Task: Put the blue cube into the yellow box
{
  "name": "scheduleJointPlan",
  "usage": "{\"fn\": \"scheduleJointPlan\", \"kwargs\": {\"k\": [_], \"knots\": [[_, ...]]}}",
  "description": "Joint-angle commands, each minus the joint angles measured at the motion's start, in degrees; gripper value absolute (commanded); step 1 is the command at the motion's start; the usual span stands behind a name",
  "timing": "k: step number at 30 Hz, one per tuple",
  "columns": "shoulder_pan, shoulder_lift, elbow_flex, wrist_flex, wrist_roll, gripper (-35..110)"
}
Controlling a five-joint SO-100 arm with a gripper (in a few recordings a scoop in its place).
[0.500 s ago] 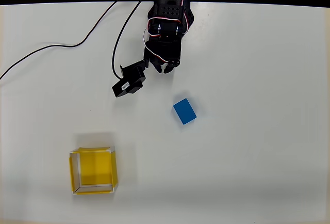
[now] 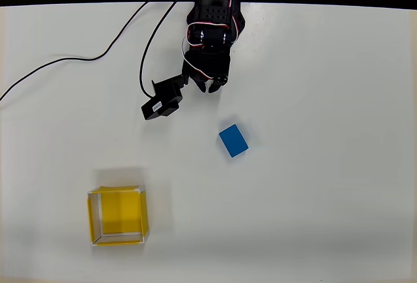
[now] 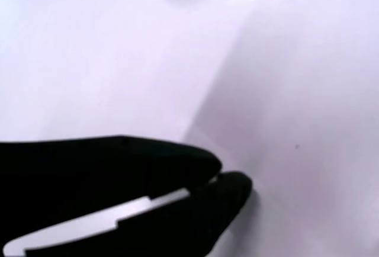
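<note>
Gripper [image 2: 207, 86], fingers together, sits above-left of blue cube [image 2: 233, 140], apart

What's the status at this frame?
End effector shut, empty, above table. Blue cube free on table, apart from yellow box. Path between them unobstructed.

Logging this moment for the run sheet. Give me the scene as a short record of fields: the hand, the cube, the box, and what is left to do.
hand: black, tips together in the wrist view, holding nothing; over the table's far part in the overhead view
blue cube: lies on the white table, apart from the hand, nearer the camera's lower edge than it
yellow box: at lower left in the overhead view, open top, nothing in it
black cable: runs across the table's upper left
task state: cube not yet grasped, not in the box
</note>
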Motion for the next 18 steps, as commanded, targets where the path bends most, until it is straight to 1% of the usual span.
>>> {"fn": "scheduleJointPlan", "kwargs": {"k": [1, 4, 8, 10, 14, 18], "knots": [[1.4, 1.3, 0.0, 1.6, -5.4, 15], [3.9, 0.0, -5.9, 2.3, -8.3, 26], [6.7, -5.7, -16.9, 1.0, -14.0, 36], [7.1, -11.0, -22.9, -0.6, -15.4, 38], [7.4, -22.9, -34.5, -4.6, -14.9, 38], [7.0, -35.3, -43.4, -7.2, -12.3, 38]]}}
